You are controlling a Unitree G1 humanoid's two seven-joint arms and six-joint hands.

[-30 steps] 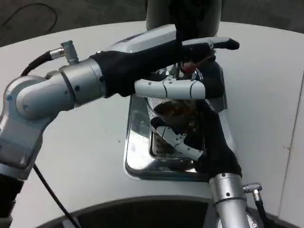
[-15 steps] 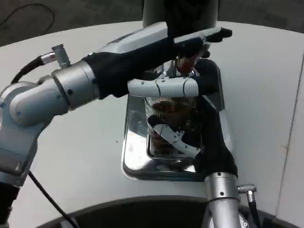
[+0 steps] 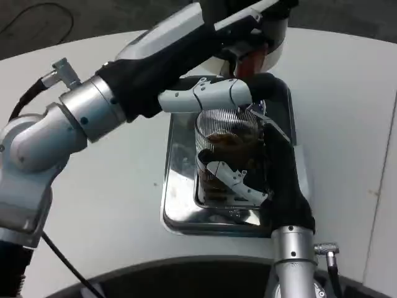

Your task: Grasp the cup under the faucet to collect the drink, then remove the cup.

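Raised left hand [image 3: 223, 37], grip unclear; right hand [image 3: 248, 167] grips cup [image 3: 226, 139]

- Light is even and soft, coming from above; the white table [image 3: 347, 93] reads pale grey.
- The metal tray [image 3: 177, 205] carries bright glare and mirrored reflections.
- The far background is dark.
- The picture is slightly soft and grainy, with mild curving toward the edges.

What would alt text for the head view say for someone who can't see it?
The robot's right hand grips a clear ribbed plastic cup holding brown drink, over a shiny metal drip tray on the white table. The left hand reaches over it toward the red-tipped faucet.
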